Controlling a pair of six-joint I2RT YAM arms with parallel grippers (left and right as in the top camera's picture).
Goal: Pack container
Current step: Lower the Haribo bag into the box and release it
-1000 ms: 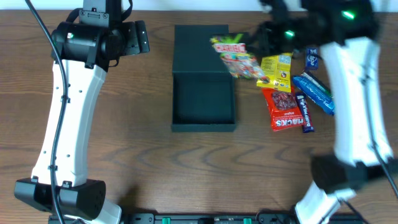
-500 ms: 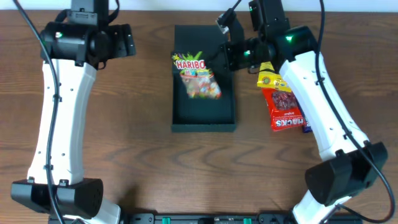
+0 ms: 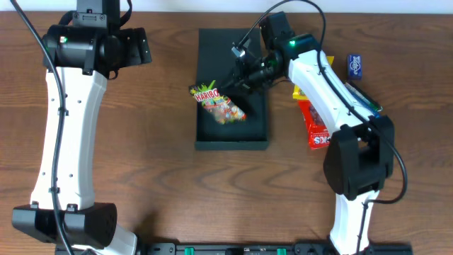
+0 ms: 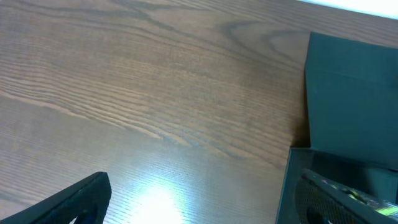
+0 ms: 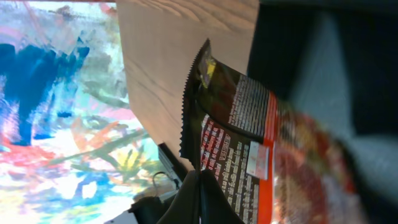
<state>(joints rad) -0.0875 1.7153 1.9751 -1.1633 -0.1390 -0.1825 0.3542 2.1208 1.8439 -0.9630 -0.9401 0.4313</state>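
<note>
Two arm bases at the near edge of the desk (image 3: 163, 177), both cropped by the overhead frame. From the near left corner, a long white link running away along the left side. On the right, white links doubled back at a dark elbow, forearm reaching away and left over the snacks.

Under that forearm, a red packet (image 3: 312, 122) half covered, print legible only in part, and a sliver of yellow wrapper (image 3: 297, 92) at the arm's left side.

Mid-desk, the container (image 3: 232, 144): open tray nearer, lid flap flat beyond it toward the far edge. Over the tray's left half, a gummy packet (image 3: 218, 105) tilted, one corner past the left wall. Impossible to tell from above whether hanging or resting.

In the right wrist view, the right gripper (image 5: 200, 198) pinched tight on that packet's edge, lower print blurred. Dark fingers hard to separate from the dark lid overhead.

Farther off, the left gripper (image 3: 144, 47) near the far left corner, pointing right, jaws spread wide and empty. Both fingers in its own camera.

A blue packet (image 3: 354, 66) uncovered by the far edge, right of the arm. Brown wood grain with glare. A pale strip beyond. Smeared colours in the right wrist view, unidentifiable.
</note>
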